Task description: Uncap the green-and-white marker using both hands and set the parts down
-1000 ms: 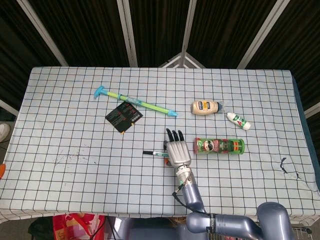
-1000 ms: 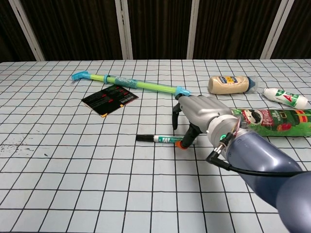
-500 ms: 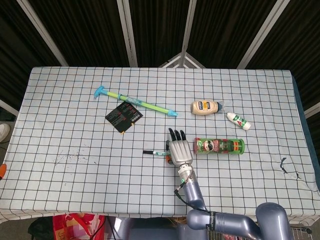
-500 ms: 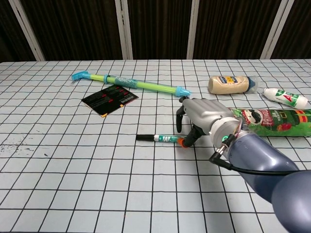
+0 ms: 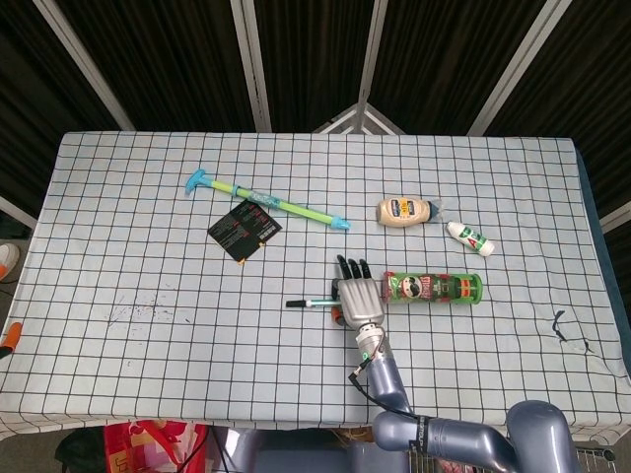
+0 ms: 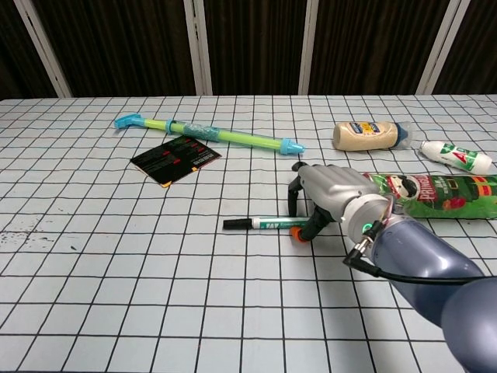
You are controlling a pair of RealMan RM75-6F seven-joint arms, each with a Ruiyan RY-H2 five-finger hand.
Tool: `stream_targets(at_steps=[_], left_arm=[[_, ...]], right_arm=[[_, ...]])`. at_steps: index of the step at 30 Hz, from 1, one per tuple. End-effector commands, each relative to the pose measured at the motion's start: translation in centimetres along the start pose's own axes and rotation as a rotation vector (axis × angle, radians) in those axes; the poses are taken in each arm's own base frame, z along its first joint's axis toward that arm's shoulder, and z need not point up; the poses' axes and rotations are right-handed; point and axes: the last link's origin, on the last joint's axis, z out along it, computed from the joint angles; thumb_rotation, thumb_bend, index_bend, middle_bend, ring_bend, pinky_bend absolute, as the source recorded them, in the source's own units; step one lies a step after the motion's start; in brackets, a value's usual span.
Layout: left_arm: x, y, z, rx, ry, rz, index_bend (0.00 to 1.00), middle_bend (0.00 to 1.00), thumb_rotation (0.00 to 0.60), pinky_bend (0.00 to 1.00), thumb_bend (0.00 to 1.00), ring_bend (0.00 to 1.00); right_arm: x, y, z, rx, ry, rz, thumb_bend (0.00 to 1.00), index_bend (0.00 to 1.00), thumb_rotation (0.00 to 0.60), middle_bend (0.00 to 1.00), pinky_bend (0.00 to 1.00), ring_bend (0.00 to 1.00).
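The green-and-white marker (image 5: 311, 303) (image 6: 256, 224) lies flat on the checked tablecloth near the table's middle, its black tip pointing left. My right hand (image 5: 357, 296) (image 6: 334, 198) arches over its right end. The fingers are curled down behind the marker and the orange-tipped thumb presses in front of it, so the hand grips that end. The end itself is hidden under the palm. My left hand just shows at the left edge of the head view.
A green Pringles can (image 5: 434, 288) (image 6: 443, 193) lies just right of my right hand. Behind it lie a mayonnaise bottle (image 5: 404, 211) and a small white bottle (image 5: 471, 237). A blue-green stick (image 5: 266, 202) and a black card (image 5: 245, 229) sit further left. An orange-tipped sliver (image 5: 8, 336) of my left hand pokes in at the left edge.
My right hand has slid a little to the right and lowered over the marker's end. The marker has shifted right along with it.
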Motion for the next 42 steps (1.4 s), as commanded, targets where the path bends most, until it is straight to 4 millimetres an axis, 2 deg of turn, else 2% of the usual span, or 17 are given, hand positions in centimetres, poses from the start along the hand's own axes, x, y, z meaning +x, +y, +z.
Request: stream_targets(at_steps=[1, 13, 18, 23, 29, 35, 42], left_arm=[[0.0, 0.1, 0.0, -0.001, -0.002, 0.006, 0.13, 0.01, 0.6, 0.01, 0.48, 0.0], [0.0, 0.5, 0.0, -0.003, 0.003, 0.009, 0.14, 0.01, 0.6, 0.01, 0.48, 0.0], [0.0, 0.4, 0.1, -0.001, 0.006, 0.001, 0.14, 0.01, 0.6, 0.01, 0.48, 0.0], [0.0, 0.4, 0.1, -0.008, 0.005, 0.003, 0.14, 0.01, 0.6, 0.01, 0.48, 0.0], [-0.1, 0.7, 0.3, -0.015, 0.005, 0.008, 0.14, 0.01, 0.6, 0.01, 0.48, 0.0], [-0.3, 1.2, 0.8, -0.017, 0.004, 0.006, 0.14, 0.01, 0.6, 0.01, 0.48, 0.0], [-0.4, 2.7, 1.3, -0.06, 0.005, 0.005, 0.14, 0.01, 0.6, 0.01, 0.48, 0.0]], right_arm=[[-0.1, 0.0, 0.1, 0.003, -0.003, 0.002, 0.36, 0.54, 0.6, 0.04, 0.0, 0.08], [0.0, -0.2, 0.2, 0.025, 0.01, 0.023, 0.41, 0.64, 0.6, 0.06, 0.0, 0.09], [1.4, -0.3, 0.1, 0.042, 0.043, 0.027, 0.42, 0.66, 0.6, 0.06, 0.0, 0.1], [3.6, -0.2, 0.4, 0.06, 0.074, 0.026, 0.42, 0.66, 0.6, 0.06, 0.0, 0.1], [7.3, 0.1, 1.6, 0.084, 0.142, -0.014, 0.42, 0.66, 0.6, 0.06, 0.0, 0.1], [10.0, 0.6, 2.8, 0.083, 0.179, -0.003, 0.42, 0.66, 0.6, 0.06, 0.0, 0.1], [12.1, -0.9, 3.4, 0.102, 0.201, 0.011, 0.42, 0.66, 0.6, 0.06, 0.0, 0.1]])
